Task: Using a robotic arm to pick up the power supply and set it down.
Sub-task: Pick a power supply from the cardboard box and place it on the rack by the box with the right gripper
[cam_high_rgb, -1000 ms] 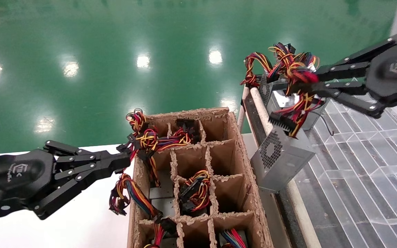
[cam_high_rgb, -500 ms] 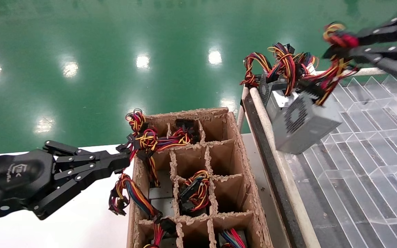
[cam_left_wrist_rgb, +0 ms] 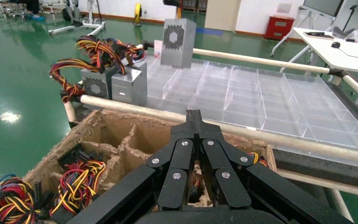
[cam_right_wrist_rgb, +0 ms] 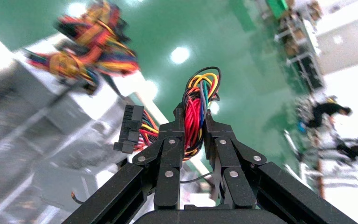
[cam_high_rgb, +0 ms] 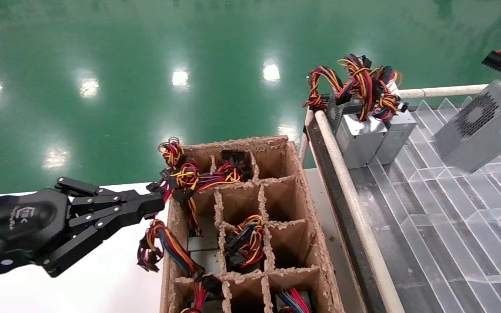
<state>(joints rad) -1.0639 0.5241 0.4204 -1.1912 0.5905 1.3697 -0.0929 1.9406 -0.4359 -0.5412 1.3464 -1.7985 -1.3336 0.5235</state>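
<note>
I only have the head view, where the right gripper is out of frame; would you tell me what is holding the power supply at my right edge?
Observer: The right wrist view shows the right gripper shut on the wire bundle, not on the metal case of the power supply.
Operator: Is anything dangling loose?
Observer: Yes, a black connector hangs beside the gripper.
Operator: Is the supply clear of the other units?
Observer: In the left wrist view it hangs apart from the three other supplies standing in the corner of the clear tray. That view also shows the left gripper shut, by the cardboard carton.
</note>
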